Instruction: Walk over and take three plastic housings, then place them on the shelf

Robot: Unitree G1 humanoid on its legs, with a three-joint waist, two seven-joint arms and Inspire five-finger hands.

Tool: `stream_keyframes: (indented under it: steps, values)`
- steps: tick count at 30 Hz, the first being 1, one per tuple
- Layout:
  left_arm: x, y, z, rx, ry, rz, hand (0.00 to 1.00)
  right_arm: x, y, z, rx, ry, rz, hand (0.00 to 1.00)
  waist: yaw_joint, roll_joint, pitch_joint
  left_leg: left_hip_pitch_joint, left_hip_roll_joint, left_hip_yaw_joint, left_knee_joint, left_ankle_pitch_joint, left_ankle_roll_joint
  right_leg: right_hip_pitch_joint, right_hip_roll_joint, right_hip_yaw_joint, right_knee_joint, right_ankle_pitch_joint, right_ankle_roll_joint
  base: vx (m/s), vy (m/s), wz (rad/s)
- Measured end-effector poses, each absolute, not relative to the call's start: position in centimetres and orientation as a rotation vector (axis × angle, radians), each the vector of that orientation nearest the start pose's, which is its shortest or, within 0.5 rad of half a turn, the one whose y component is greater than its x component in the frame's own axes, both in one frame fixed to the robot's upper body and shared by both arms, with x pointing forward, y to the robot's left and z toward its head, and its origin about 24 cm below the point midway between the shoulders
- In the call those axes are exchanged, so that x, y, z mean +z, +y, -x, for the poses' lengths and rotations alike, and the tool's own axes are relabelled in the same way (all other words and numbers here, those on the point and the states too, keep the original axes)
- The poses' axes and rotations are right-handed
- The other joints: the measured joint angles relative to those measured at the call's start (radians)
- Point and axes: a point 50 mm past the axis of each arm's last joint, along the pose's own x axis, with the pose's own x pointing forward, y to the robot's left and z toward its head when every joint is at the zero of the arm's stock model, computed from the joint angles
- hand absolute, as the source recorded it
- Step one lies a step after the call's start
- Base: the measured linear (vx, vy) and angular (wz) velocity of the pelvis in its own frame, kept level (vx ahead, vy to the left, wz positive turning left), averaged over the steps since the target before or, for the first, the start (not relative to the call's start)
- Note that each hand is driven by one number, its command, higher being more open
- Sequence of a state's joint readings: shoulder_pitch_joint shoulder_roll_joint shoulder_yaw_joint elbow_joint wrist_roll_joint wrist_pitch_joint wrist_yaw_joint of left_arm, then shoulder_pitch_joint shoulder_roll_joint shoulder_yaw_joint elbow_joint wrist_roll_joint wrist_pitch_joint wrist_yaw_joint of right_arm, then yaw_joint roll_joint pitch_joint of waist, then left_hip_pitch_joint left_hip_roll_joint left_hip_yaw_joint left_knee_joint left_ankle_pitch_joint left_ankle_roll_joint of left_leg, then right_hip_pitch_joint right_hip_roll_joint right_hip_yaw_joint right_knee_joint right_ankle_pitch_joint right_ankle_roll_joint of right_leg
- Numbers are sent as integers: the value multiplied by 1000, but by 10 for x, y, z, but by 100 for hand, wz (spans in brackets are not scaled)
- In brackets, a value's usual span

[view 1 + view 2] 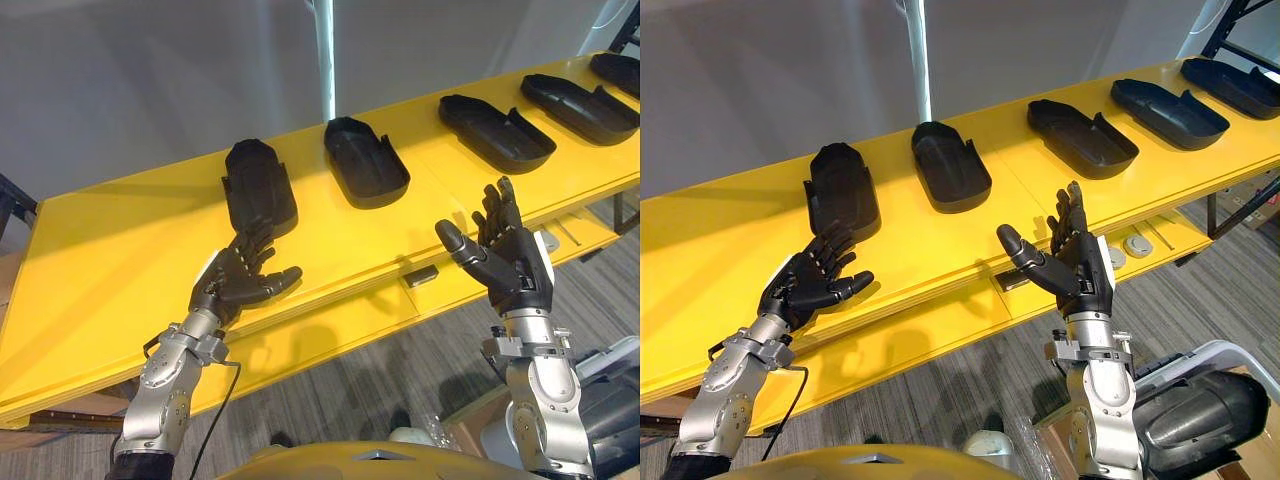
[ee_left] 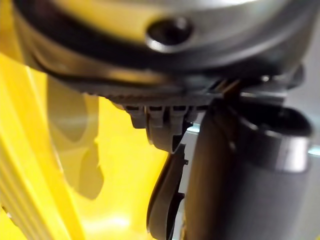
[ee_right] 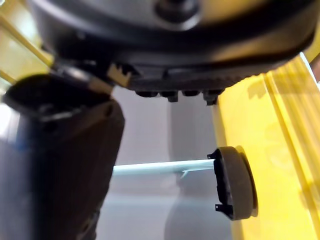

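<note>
The left hand comes in from 7 o'clock, palm up and spread wide, holding nothing. Its fingertips reach the near end of the first housing; whether they touch it cannot be told. That housing lies on the yellow table at about 10 o'clock from the middle of the view, hollow side up. In the left wrist view its dark edge stands just past the hand.

At 12 o'clock lies the second housing, apart from the first and also hollow side up. Behind it a pale pole rises against the grey wall. Below the table edge runs a lower ledge, with a small dark block on it at about 5 o'clock from the second housing.

The right hand stands at 4 o'clock, fingers straight and pointing up, thumb out to the side, wide and empty, touching nothing. Two grey discs sit on the ledge just beside it.

The third housing lies at 2 o'clock, then the fourth housing and the fifth housing in a row toward the far right corner, all on the table and well apart from either hand.

At 5 o'clock on the floor a white-rimmed bin holds a dark moulded piece.
</note>
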State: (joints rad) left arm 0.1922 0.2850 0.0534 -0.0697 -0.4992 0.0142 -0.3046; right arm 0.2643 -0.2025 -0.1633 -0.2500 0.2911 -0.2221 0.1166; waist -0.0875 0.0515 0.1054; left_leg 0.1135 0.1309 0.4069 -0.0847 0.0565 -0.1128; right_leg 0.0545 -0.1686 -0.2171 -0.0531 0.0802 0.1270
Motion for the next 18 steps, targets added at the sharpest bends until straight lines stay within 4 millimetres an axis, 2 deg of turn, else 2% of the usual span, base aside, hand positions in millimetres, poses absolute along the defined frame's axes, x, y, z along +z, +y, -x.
stream_keyframes:
  steps: [9,12,14,18]
  values:
    - [30,208,-211,-199,72,221,100,78,-225,-195,-60,-255,-11,100,0,-2,-1,0,0,1,0,0,0,0,1,1,0,1,0,0,0,0]
    - [31,206,-210,-247,59,237,100,78,-225,-195,-57,-256,-11,100,2,-3,-2,1,0,1,0,0,0,0,1,2,0,1,0,0,0,0]
    - [37,204,-207,-301,22,296,100,78,-225,-195,-52,-256,-10,100,2,-3,-2,1,1,2,0,-1,0,0,1,3,0,1,0,0,0,0]
    - [72,198,-198,-435,-187,413,100,78,-224,-195,-30,-257,-6,100,3,-3,-2,5,1,5,1,-3,-1,0,2,6,0,1,0,5,0,-4]
